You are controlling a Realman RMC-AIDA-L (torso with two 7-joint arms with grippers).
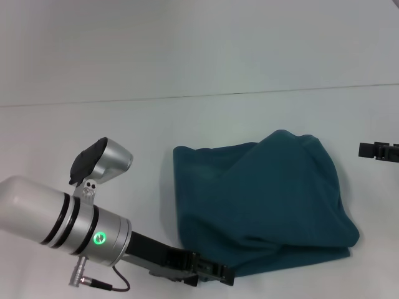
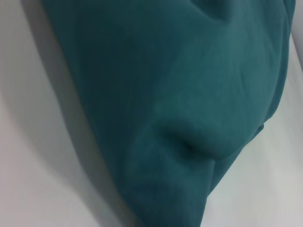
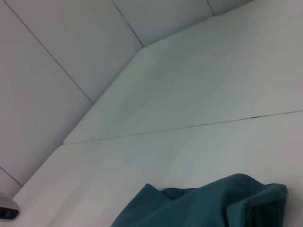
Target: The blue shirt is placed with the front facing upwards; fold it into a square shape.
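Note:
The blue shirt (image 1: 262, 199) lies on the white table (image 1: 81, 131) as a rumpled, roughly square bundle, folded over itself, with only plain teal cloth showing. My left gripper (image 1: 218, 274) is low at the shirt's near left corner, right against its front edge. The left wrist view is filled by a close fold of the shirt (image 2: 180, 94) over white table. My right gripper (image 1: 379, 151) pokes in at the far right edge, apart from the shirt and clear of its right side. In the right wrist view the shirt's (image 3: 213, 203) far edge shows.
A thin seam (image 1: 187, 96) runs across the table behind the shirt. The silver left arm (image 1: 68, 218) with a green light covers the near left corner. White table surface lies to the left of and behind the shirt.

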